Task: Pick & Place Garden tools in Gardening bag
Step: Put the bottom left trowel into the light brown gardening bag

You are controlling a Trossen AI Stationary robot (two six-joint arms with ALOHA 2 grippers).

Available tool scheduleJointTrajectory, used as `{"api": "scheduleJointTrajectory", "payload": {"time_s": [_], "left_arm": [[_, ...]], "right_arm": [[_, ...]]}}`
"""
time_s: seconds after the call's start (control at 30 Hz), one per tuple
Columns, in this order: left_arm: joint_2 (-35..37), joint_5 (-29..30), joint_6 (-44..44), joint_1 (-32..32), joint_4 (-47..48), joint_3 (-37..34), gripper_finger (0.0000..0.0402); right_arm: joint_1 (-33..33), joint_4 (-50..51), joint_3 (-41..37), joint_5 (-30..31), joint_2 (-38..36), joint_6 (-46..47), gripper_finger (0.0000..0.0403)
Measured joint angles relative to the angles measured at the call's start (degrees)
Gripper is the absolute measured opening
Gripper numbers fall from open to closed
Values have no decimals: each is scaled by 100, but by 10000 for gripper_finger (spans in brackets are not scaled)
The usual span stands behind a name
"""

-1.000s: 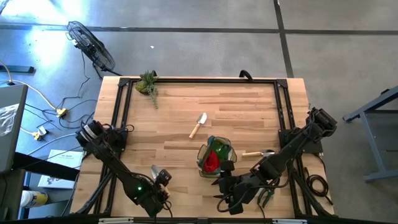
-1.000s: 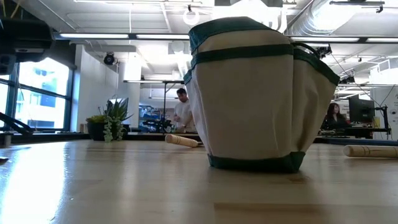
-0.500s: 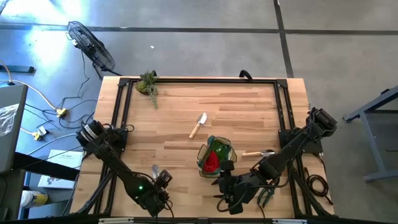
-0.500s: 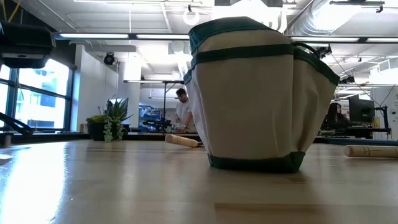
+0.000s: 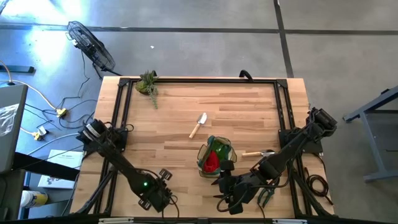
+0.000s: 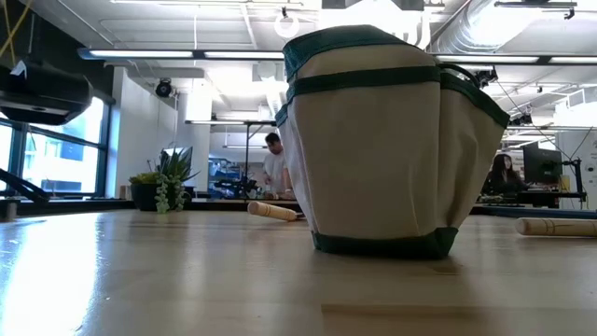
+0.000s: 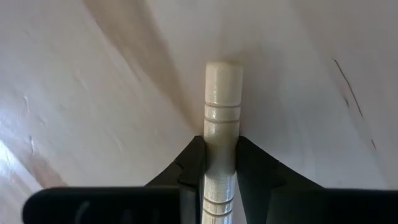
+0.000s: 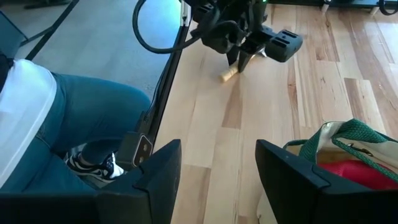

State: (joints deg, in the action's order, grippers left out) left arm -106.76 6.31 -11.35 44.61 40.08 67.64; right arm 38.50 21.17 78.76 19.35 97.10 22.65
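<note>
The left end effector (image 7: 221, 158) is clenching on a wooden handle (image 7: 222, 106), which is running straight out between its fingers, lying along the counter (image 5: 236, 118) at the near left edge. The bag (image 5: 216, 155) is standing to its right, nearer the right end effector (image 8: 217, 171), which is waiting released beside it.

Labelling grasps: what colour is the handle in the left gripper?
Pale wood handle, clearest in the left wrist view.

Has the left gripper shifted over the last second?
Slightly. In the high view the left gripper has turned at the table's near edge, covering the tool there; its fingers pinch the wooden handle.
</note>
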Motion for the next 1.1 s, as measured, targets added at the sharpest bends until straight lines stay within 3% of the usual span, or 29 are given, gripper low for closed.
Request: {"api": "scheduleJointTrajectory", "payload": {"time_s": [0.23,0.43,0.53,0.67,0.8,0.93,1.0,1.1], "left_arm": [[176,162,-839,1,959,68,54],[470,373,-1210,15,2257,696,54],[746,822,-1251,90,2424,1120,54],[1303,1910,-1109,353,2341,1428,54],[2173,3500,-969,817,1555,1059,54],[3073,4576,-407,1168,-132,57,54],[3511,4847,103,1241,-1415,-659,54],[4064,4798,1106,1199,-3821,-2001,54]], "right_arm": [[0,0,0,-2,-2,0,197],[0,-42,-2,0,-2,-16,197],[12,-169,-2,0,-2,-54,197],[94,-476,-2,-26,-2,-294,197],[257,-701,-2,-113,-4,-504,197],[425,-862,-2,-130,-4,-638,197],[480,-978,-2,-130,-4,-690,197],[539,-1182,-2,-130,-4,-810,197]]}}
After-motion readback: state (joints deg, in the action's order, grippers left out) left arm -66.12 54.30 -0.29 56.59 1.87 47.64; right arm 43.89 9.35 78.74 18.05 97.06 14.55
